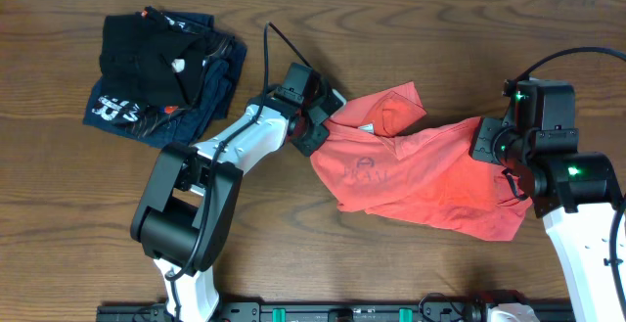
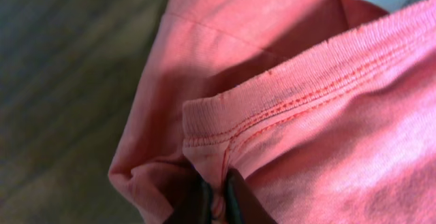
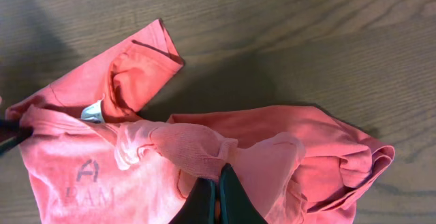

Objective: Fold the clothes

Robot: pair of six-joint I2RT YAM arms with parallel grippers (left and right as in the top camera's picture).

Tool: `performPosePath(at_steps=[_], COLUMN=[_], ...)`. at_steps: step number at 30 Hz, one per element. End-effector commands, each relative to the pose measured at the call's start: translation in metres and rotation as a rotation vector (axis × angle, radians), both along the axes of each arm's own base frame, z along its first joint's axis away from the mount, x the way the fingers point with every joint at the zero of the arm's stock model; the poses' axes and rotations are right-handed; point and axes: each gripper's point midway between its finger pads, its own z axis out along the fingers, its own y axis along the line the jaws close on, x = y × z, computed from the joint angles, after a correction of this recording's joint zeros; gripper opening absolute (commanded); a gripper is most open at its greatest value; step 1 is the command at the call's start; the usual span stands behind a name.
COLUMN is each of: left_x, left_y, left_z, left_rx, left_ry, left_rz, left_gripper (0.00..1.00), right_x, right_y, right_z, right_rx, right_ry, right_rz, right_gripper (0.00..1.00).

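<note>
Pinching the coral T-shirt (image 1: 421, 170) — left fingers (image 2: 194, 207) clamped on its collar, right fingers (image 3: 235, 200) clamped on bunched cloth.

White links (image 1: 245, 138), black joints (image 1: 186, 209) and cables (image 1: 277, 40), green lights (image 1: 574, 172), dark left gripper (image 2: 216, 200).

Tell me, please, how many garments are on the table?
3: a coral-red T-shirt spread centre-right, and a black garment folded atop a navy garment at the far left; more could be hidden beneath them.
</note>
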Motion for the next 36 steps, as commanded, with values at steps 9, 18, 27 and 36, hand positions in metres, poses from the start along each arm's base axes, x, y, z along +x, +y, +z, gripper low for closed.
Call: performPosePath(at_steps=[9,18,27,36], left_x=[-0.003,-0.004,-0.079,-0.109], left_y=[0.025,0.064,0.108,0.093], left_z=[0.074,0.228,0.391,0.336], left_rx=[0.062,-0.004,-0.275,-0.306], left_ry=[-0.122,-0.518,-0.932,-0.661], left_rz=[0.048,0.254,0.375,0.312], left_gripper=[0.06,0.06,0.06,0.06], right_x=[0.008,0.026,0.022,-0.005], right_y=[-0.017,-0.048,-0.050,-0.027], right_z=[0.010,0.033,0.030,0.001], right_rx=[-0.055,-0.034,0.044,0.124], right_ry=[-0.059,-0.189,-0.172,0.003], right_rz=[-0.067,-0.198,-0.187,-0.125], right_gripper=[0.01,0.01,0.01,0.01])
